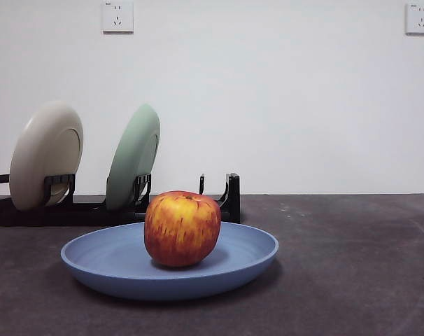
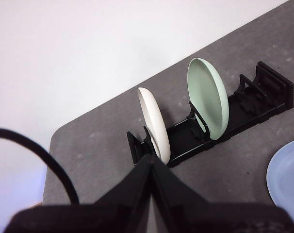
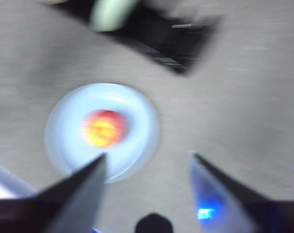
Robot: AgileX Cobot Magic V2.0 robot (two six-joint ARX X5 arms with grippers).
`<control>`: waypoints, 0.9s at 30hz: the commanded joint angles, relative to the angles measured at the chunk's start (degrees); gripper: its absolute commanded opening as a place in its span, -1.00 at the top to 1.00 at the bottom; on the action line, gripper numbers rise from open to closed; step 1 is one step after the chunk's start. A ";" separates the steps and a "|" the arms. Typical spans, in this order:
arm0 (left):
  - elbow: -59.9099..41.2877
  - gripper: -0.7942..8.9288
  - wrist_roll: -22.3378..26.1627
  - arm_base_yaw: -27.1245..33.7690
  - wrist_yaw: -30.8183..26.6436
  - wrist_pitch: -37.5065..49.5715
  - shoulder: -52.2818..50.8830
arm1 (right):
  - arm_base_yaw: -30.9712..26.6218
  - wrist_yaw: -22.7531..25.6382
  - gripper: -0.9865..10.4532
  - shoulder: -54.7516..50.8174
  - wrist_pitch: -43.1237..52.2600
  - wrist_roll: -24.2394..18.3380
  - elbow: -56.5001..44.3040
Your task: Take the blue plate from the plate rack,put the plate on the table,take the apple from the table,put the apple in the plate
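Apple: a red and yellow apple [image 1: 182,228] sits upright in the middle of the blue plate [image 1: 114,260], so the placing looks finished.
Plate: it lies flat on the grey table [image 1: 352,266], just in front of the black plate rack [image 1: 229,196].
Rack: a cream plate [image 1: 45,155] and a pale green plate [image 1: 133,157] lean in their slots, held on edge; the end slot is vacant.
Right hand [image 3: 147,162]: spread wide, holding nothing, high above the apple, which lies below and ahead of it.
Left hand [image 2: 151,162]: fingers pressed together, holding nothing, high above the table, apparently waiting.
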 commanded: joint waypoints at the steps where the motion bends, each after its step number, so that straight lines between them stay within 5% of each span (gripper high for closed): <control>1: 0.22 0.85 -0.68 0.20 -0.22 0.15 -0.11 | -0.04 4.55 0.85 -4.44 -1.18 -0.11 -0.28; 16: 0.63 0.84 -1.25 0.20 -0.20 -0.04 0.02 | -0.07 25.44 0.82 -15.08 -1.14 5.51 -2.40; 27: 0.61 0.84 -1.27 0.17 -0.02 0.07 3.19 | -0.04 25.90 0.82 -13.86 -1.18 5.68 -2.40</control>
